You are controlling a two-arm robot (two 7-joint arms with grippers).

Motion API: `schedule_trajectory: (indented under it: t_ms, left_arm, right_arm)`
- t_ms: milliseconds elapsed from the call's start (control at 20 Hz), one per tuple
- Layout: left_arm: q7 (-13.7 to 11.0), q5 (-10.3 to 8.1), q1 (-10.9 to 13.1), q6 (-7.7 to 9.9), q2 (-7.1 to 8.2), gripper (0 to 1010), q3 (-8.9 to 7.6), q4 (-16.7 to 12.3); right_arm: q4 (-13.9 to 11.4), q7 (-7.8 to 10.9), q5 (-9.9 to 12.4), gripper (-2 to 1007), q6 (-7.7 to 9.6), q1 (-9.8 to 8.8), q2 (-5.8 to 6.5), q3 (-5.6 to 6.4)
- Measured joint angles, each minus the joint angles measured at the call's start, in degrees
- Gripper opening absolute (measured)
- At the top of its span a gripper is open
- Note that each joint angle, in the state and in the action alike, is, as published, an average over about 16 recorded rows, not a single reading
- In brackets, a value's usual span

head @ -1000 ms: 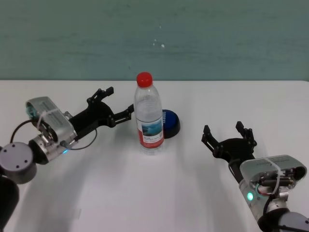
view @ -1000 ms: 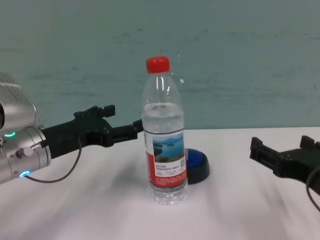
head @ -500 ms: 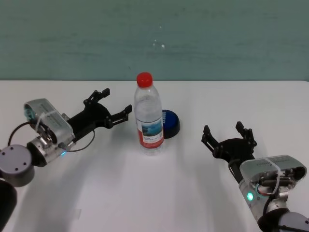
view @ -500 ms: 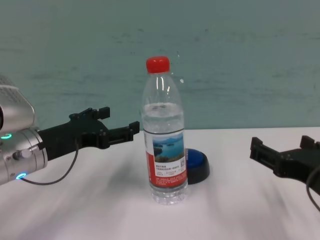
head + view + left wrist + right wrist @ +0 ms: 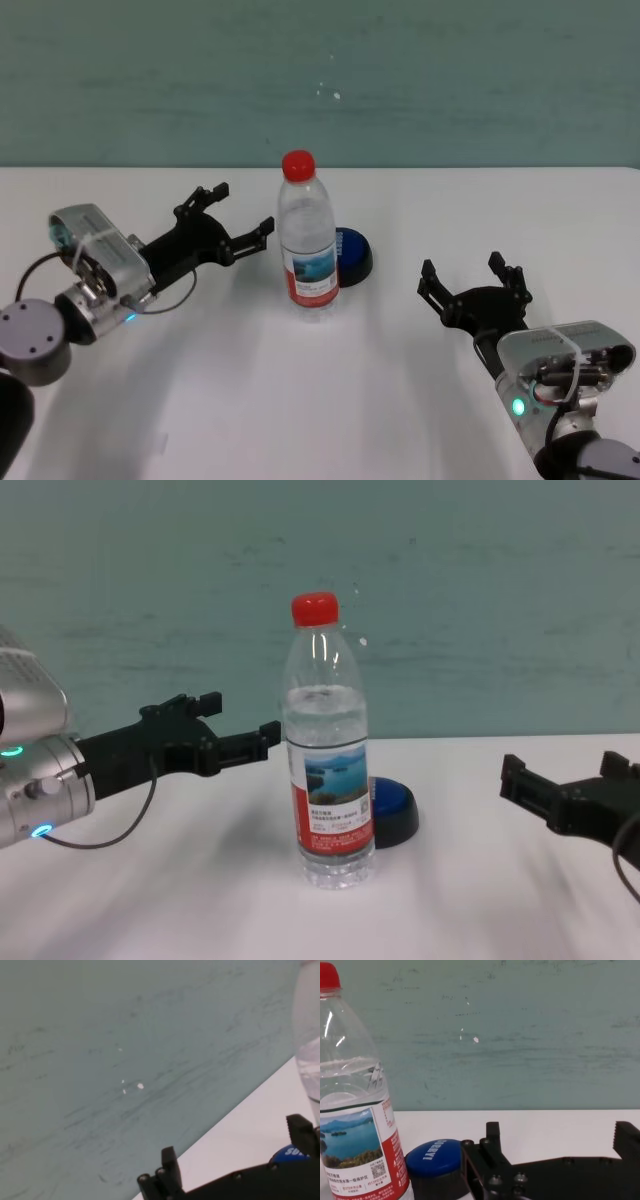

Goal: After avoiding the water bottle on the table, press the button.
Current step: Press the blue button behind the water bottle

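Observation:
The water bottle [image 5: 308, 250] stands upright near the middle of the white table [image 5: 300, 400], with its red cap and lake label showing. The blue button [image 5: 353, 250] sits just behind it on its right and is partly hidden by it. My left gripper [image 5: 241, 208] is open and empty, held above the table just left of the bottle without touching it. My right gripper [image 5: 465, 275] is open and empty at the right, apart from both. The chest view shows the bottle [image 5: 328, 770], the button [image 5: 393, 805] and the left gripper [image 5: 240, 720]. The right wrist view shows the button [image 5: 436, 1157] beside the bottle [image 5: 355, 1120].
A green-grey wall [image 5: 320, 80] runs along the table's far edge. Bare white tabletop lies behind the bottle and between the button and my right gripper [image 5: 565, 775].
My left gripper drew back a little to the left, away from the bottle, and is still moving. The bottle, the button and the right arm have not moved.

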Motion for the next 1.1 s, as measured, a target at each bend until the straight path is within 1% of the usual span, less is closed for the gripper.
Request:
schedule_trajectory:
  t_ms: [100, 250, 400, 550, 700, 850, 1000, 1100]
  left_arm:
    - [0.3, -0.01, 0.8, 0.51, 0.44, 1000, -0.23, -1.2]
    - [1.0, 0.03, 2.5, 1.6, 1.38, 1000, -0.74, -3.9]
    - [2.0, 0.12, 4.9, 3.03, 2.62, 1000, -1.47, -7.4]
    - [3.2, 0.33, 8.0, 4.73, 4.12, 1000, -2.41, -11.6]
    - [4.6, 0.55, 12.0, 6.7, 5.87, 1000, -3.7, -16.7]
    - [6.2, 0.76, 16.5, 8.73, 7.54, 1000, -5.25, -22.0]
    - [7.8, 0.93, 21.2, 10.66, 8.87, 1000, -7.02, -27.3]
    - [9.0, 1.0, 24.4, 11.89, 9.49, 1000, -8.22, -30.8]
  right_arm:
    - [0.0, 0.0, 0.0, 1003, 0.0, 0.0, 0.0, 0.0]
    - [0.0, 0.0, 0.0, 1003, 0.0, 0.0, 0.0, 0.0]
    - [0.0, 0.0, 0.0, 1003, 0.0, 0.0, -0.01, 0.0]
    - [0.0, 0.0, 0.0, 1003, 0.0, 0.0, 0.0, 0.0]
    - [0.0, 0.0, 0.0, 1003, 0.0, 0.0, -0.01, 0.0]
    - [0.0, 0.01, 0.0, 1003, 0.0, 0.0, 0.0, 0.0]
    - [0.0, 0.01, 0.0, 1003, 0.0, 0.0, 0.0, 0.0]
    - [0.0, 0.01, 0.0, 1003, 0.0, 0.0, 0.0, 0.0]
